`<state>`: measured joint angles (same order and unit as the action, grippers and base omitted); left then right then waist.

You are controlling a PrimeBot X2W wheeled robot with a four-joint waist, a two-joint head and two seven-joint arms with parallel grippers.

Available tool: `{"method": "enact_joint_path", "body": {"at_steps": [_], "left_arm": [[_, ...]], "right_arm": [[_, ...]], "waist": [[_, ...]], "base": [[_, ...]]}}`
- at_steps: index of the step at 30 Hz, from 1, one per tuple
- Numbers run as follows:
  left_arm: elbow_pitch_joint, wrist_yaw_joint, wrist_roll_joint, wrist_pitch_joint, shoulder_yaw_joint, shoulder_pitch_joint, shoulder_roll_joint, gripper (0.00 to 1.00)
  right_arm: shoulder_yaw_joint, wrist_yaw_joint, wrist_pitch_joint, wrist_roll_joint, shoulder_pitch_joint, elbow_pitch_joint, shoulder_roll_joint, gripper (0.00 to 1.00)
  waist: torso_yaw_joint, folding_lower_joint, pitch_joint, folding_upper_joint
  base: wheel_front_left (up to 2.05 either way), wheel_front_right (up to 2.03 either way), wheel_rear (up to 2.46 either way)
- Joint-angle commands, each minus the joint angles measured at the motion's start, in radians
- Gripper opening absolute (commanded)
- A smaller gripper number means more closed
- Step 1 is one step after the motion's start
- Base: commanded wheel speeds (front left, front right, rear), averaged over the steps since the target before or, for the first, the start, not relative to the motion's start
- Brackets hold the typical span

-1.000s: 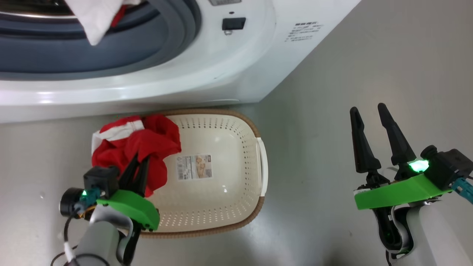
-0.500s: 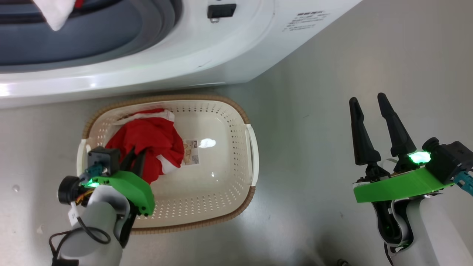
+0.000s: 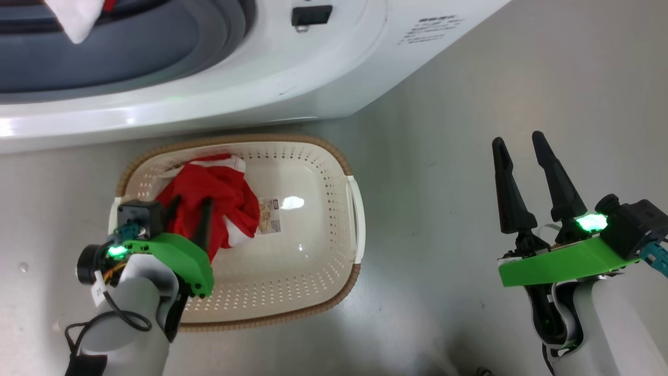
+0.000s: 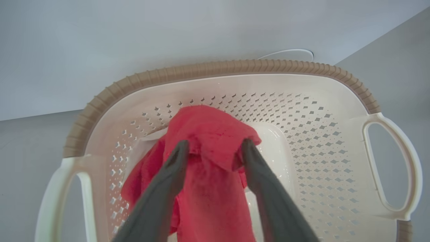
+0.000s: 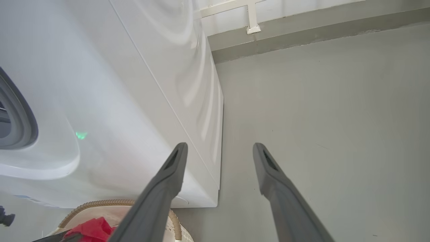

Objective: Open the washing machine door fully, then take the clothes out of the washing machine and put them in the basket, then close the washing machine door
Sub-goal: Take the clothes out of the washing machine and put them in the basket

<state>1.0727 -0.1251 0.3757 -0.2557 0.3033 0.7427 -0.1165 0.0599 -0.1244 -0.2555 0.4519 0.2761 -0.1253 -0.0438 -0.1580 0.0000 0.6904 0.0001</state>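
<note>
The cream basket stands on the floor in front of the white washing machine. A red garment with white trim lies in the basket's left half. My left gripper is open over it. In the left wrist view the red cloth bulges between the spread fingers of that gripper inside the basket. A white garment hangs at the drum opening, with a bit of red beside it. My right gripper hangs open and empty over the floor, right of the basket. The washing machine door is out of view.
The machine's grey rubber ring and dark door latch lie along the top of the head view. Bare grey floor stretches right of the machine. The right wrist view looks past the right gripper along the machine's side.
My left gripper's fingers have spread apart, letting go of the red garment, which now rests in the basket. The head camera shifted early on. The right arm has not moved.
</note>
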Motion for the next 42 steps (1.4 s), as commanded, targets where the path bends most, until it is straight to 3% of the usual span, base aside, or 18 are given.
{"method": "enact_joint_path", "body": {"at_steps": [1, 22, 42], "left_arm": [[-0.010, -0.006, 0.010, -0.006, -0.016, -0.016, -0.028, 1.00], [-0.166, -0.006, -0.016, -0.006, -0.115, -0.170, -0.008, 1.00], [-0.553, -0.006, -0.153, -0.006, -0.260, -0.414, 0.012, 1.00]], "right_arm": [[0.018, -0.006, -0.006, 0.013, -0.001, 0.017, -0.006, 1.00], [-0.003, -0.006, -0.006, -0.033, -0.068, -0.038, -0.006, 1.00], [-0.039, -0.006, -0.006, -0.064, -0.197, -0.057, -0.006, 1.00]], "waist": [[0.005, 0.0000, -0.014, -0.0001], [0.049, 0.0000, -0.243, -0.0001], [0.093, 0.0000, -0.473, -0.0001]], "base": [[0.00, 0.00, 0.00], [0.00, 0.00, 0.00], [0.00, 0.00, 0.00]]}}
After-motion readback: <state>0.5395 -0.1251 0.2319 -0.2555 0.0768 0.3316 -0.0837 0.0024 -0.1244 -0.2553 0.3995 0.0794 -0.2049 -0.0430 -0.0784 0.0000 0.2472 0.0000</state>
